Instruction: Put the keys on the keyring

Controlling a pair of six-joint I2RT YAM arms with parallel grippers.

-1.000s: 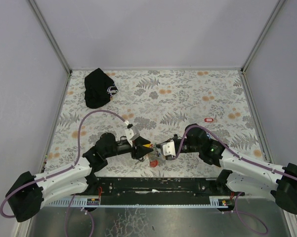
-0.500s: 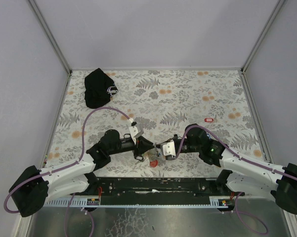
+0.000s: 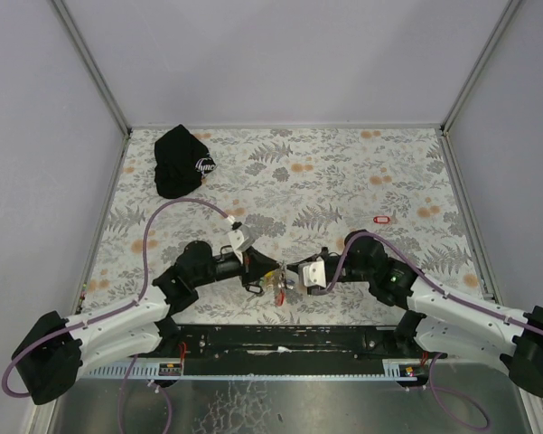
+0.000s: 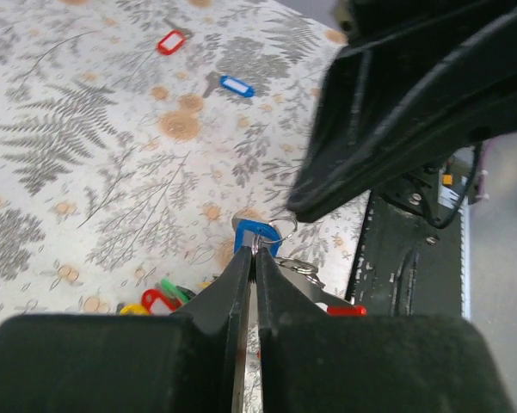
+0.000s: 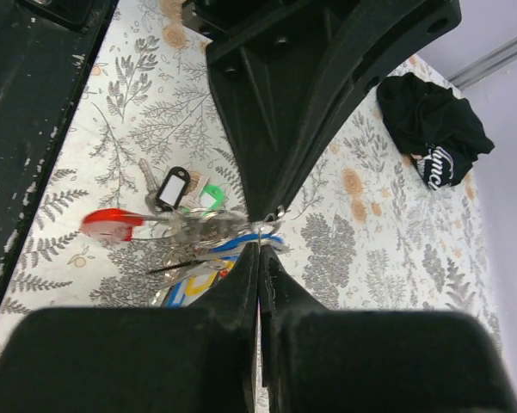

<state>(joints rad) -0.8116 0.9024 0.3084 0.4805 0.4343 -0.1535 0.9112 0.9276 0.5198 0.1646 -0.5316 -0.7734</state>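
Observation:
My two grippers meet tip to tip over the near middle of the table. The left gripper point(image 3: 273, 276) point(image 4: 254, 252) is shut on a blue-tagged key point(image 4: 256, 234) at its small wire loop. The right gripper point(image 3: 295, 271) point(image 5: 260, 245) is shut on the thin keyring point(image 5: 271, 224), which carries a bunch of keys point(image 3: 279, 287). A red plastic piece point(image 5: 112, 222) and a yellow point(image 5: 193, 284) tag hang in that bunch; black and green tags lie on the cloth below. A loose blue-tagged key point(image 4: 236, 86) and a red-tagged key point(image 4: 170, 41) lie further out on the cloth.
A black cap with a white logo point(image 3: 181, 161) lies at the back left. A lone red tag point(image 3: 380, 219) sits at the right. The floral cloth point(image 3: 343, 172) covers the table, and a black rail point(image 3: 289, 339) runs along the near edge.
The left gripper has gone from open to shut and hardly moved. The right gripper stayed shut and hardly moved.

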